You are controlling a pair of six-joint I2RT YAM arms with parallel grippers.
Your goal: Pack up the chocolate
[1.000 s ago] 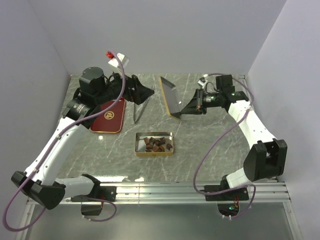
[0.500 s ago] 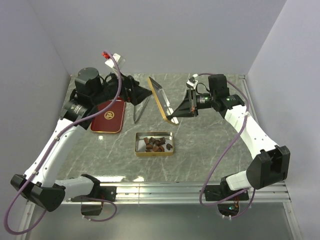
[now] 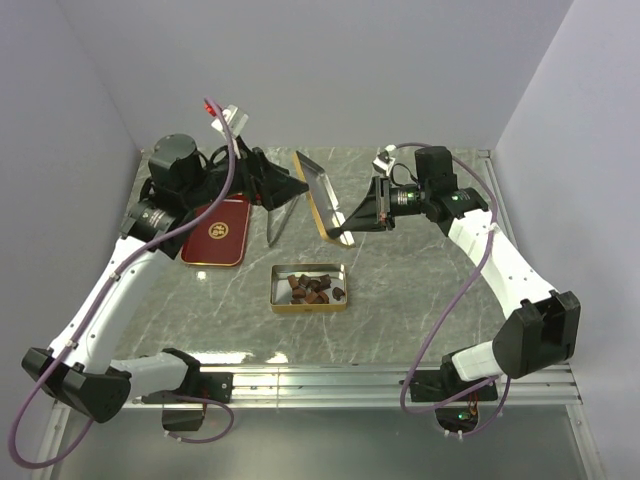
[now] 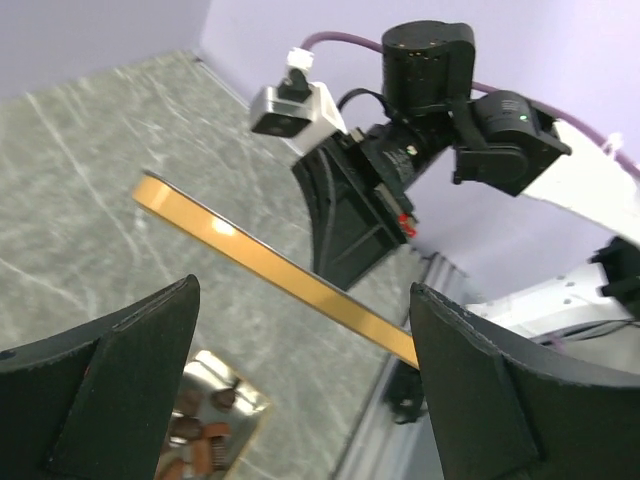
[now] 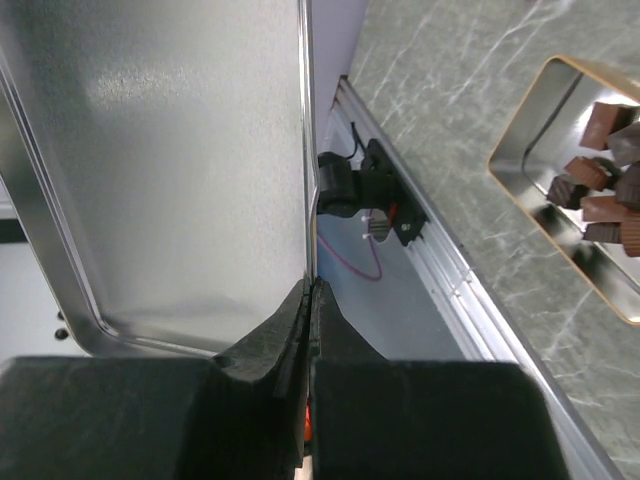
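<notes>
The chocolate (image 3: 312,287) is several small brown lumps in an open gold-rimmed tin (image 3: 275,290) at the table's middle. They also show in the right wrist view (image 5: 600,190) and, blurred, in the left wrist view (image 4: 195,435). My right gripper (image 3: 347,228) is shut on the rim of a silver, gold-edged tin lid (image 3: 320,192) and holds it tilted on edge above the table. The pinch shows in the right wrist view (image 5: 312,285), with the lid's inside (image 5: 170,150) to the left. My left gripper (image 3: 297,188) is open and empty just left of the lid. The lid's gold edge (image 4: 260,265) runs just beyond its fingertips.
A dark red tin piece with a gold emblem (image 3: 217,230) lies flat at the left under my left arm. A thin grey strip (image 3: 278,222) lies beside it. Pale lavender walls enclose the table, and a metal rail (image 3: 380,378) runs along the near edge.
My right gripper has carried the lid left and slightly up, towards my left gripper. My left gripper has shifted a little, staying open.
</notes>
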